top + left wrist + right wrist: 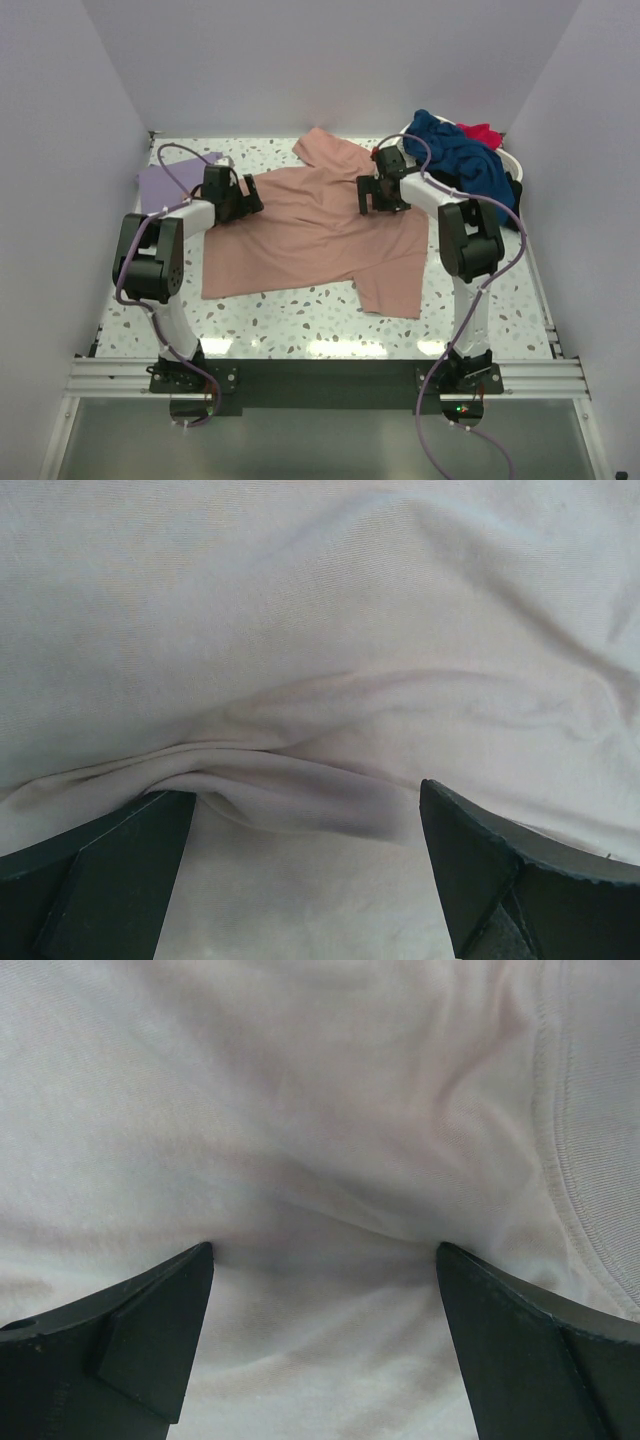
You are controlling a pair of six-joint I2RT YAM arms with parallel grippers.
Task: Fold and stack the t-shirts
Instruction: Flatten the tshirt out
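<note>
Speckled table point(300, 312) holds a pink t-shirt point(310, 235); left pincer point(307, 792) and right pincer point(322, 1248) press it, wide open.

No text, label, brand, number or sign can be read in any view. The dusty-pink t-shirt point(310, 235) on the table point(300, 320) shows only plain cloth.

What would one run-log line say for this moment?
pink t-shirt: spread out, unfolded | left gripper: open, low over the shirt | right gripper: open, low over the shirt
</note>
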